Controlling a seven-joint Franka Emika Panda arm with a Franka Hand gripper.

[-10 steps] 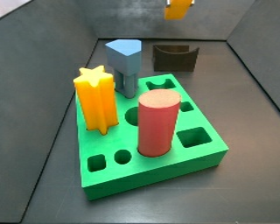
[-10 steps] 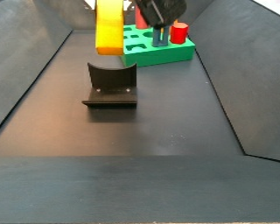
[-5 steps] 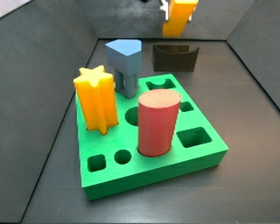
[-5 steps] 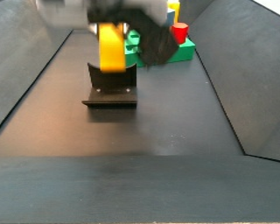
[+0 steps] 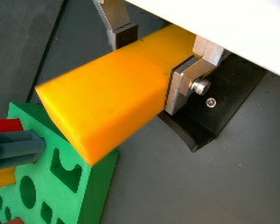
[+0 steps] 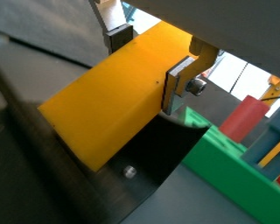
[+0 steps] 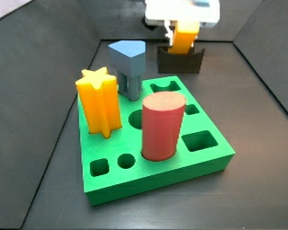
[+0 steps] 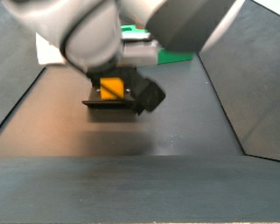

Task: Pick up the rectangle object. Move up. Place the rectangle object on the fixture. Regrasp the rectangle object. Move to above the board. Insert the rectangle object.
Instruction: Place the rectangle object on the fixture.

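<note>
Fingers (image 5: 185,77) pinch the rectangle object (image 5: 113,92) on both sides, gripper (image 7: 183,27) low over the fixture (image 7: 180,60) at the counter's far edge. Pickup and lift look done; block appears nearly seated. Release, regrasp, move to board (image 7: 194,157), insertion left.

text: none readable | labels: none | numbers: none
</note>
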